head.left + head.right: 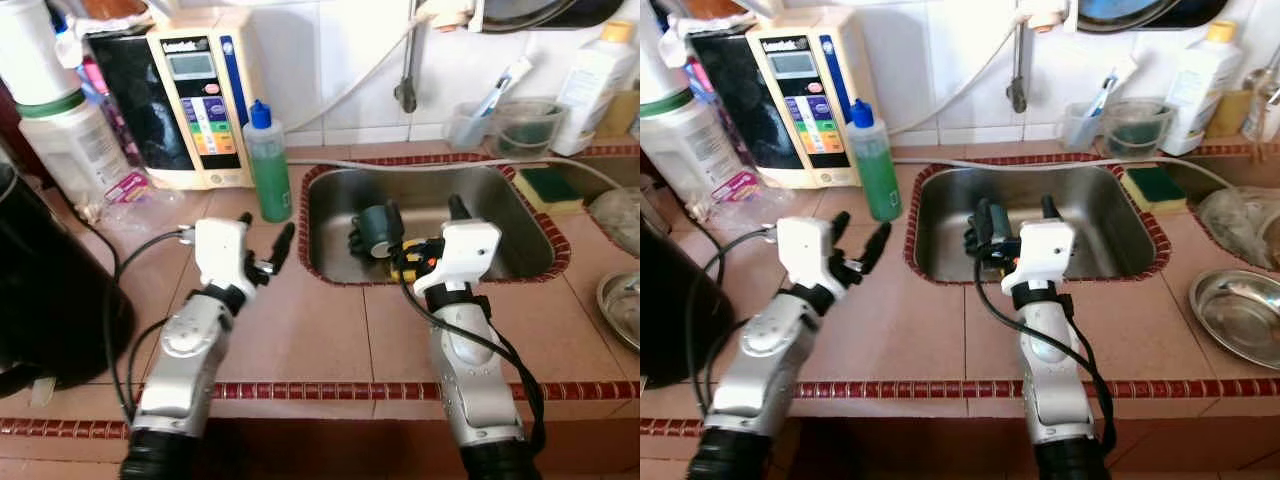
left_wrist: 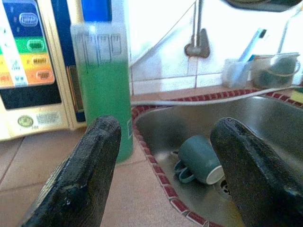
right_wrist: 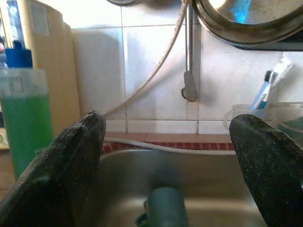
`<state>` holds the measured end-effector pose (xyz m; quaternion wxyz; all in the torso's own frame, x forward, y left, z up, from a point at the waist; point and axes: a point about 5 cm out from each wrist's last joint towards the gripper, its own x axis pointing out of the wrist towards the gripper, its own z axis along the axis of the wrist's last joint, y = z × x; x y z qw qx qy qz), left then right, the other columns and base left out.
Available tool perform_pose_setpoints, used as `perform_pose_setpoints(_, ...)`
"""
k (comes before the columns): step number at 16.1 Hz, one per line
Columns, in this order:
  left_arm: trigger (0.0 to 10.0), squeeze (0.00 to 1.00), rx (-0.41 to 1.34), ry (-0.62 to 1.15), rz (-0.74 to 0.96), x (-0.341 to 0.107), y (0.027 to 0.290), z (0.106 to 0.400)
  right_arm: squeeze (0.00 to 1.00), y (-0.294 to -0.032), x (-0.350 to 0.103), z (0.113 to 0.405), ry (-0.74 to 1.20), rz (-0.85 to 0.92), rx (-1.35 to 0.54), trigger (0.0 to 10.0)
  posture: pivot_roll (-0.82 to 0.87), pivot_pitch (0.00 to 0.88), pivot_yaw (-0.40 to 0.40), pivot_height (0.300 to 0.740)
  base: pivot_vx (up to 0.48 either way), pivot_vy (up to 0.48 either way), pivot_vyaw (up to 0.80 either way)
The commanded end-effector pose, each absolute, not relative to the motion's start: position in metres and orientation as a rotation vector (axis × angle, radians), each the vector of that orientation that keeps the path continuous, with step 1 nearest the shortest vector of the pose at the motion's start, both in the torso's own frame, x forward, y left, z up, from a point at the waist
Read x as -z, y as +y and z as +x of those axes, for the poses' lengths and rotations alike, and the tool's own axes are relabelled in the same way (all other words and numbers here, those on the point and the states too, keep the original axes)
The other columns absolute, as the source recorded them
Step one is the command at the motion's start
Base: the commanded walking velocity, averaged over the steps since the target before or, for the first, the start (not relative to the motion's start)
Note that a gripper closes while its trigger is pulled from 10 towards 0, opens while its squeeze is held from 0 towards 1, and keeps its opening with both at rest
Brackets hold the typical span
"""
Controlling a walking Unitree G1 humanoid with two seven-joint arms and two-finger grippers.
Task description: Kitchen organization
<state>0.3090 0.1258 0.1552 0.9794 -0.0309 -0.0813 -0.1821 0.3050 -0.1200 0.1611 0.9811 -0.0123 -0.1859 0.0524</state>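
Two silver arms reach across a tiled kitchen counter (image 1: 310, 330) toward a steel sink (image 1: 520, 225) edged in red tile. The left gripper (image 1: 268, 246) hangs over the counter just left of the basin, its two black fingers (image 2: 80, 179) spread wide and holding nothing; the left wrist view looks between them at the sink. The right gripper (image 1: 1012, 222) is held above the basin, higher than the sink's rim, fingers likewise wide apart and empty, with a teal mug (image 2: 201, 160) lying on its side on the sink floor just ahead of them, handle toward the counter side. A bottle of green liquid (image 1: 267, 163) with a blue cap stands upright on the counter at the sink's left rim, beside a cream-coloured appliance (image 1: 205, 100) with coloured buttons against the white-tiled wall. A white hose runs along the back edge of the sink. At the back right, a clear cup holding a toothbrush (image 1: 505, 88) sits next to a clear container, a yellow-and-green sponge (image 1: 548, 185) rests at the sink's right rim, and a shallow metal dish (image 1: 1240, 315) lies on the counter to the far right.
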Motion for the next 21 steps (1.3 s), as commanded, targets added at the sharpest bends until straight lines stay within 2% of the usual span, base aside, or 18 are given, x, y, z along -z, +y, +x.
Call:
perform_pose_setpoints(1, 10.0, 0.00, 0.380, -0.177, -0.073, -0.161, 0.130, 0.305, 0.00, -0.119, -0.164, 0.302, -0.385, -0.039, -0.106, 10.0, -0.19, 0.000, 0.110, 0.740, 0.000, 0.000, 0.00)
perform_pose_setpoints(7, 10.0, 0.00, 0.412, -0.177, -0.080, -0.155, 0.129, 0.292, 0.00, -0.126, -0.153, 0.291, -0.320, -0.072, -0.101, 10.0, -0.20, 0.000, 0.091, 0.740, 0.000, 0.000, 0.00)
perform_pose_setpoints(9, 10.0, 0.00, 0.411, -0.175, -0.092, -0.156, 0.127, 0.292, 0.00, -0.127, -0.153, 0.291, -0.313, -0.085, -0.104, 10.0, -0.20, 0.000, 0.080, 0.740, 0.000, -0.309, 0.00)
perform_pose_setpoints(21, 10.0, 0.00, 0.414, -0.185, -0.081, -0.163, 0.129, 0.292, 0.00, -0.126, -0.157, 0.297, -0.301, -0.111, -0.163, 10.0, -0.16, 0.000, 0.043, 0.740, 0.000, -0.476, 0.00)
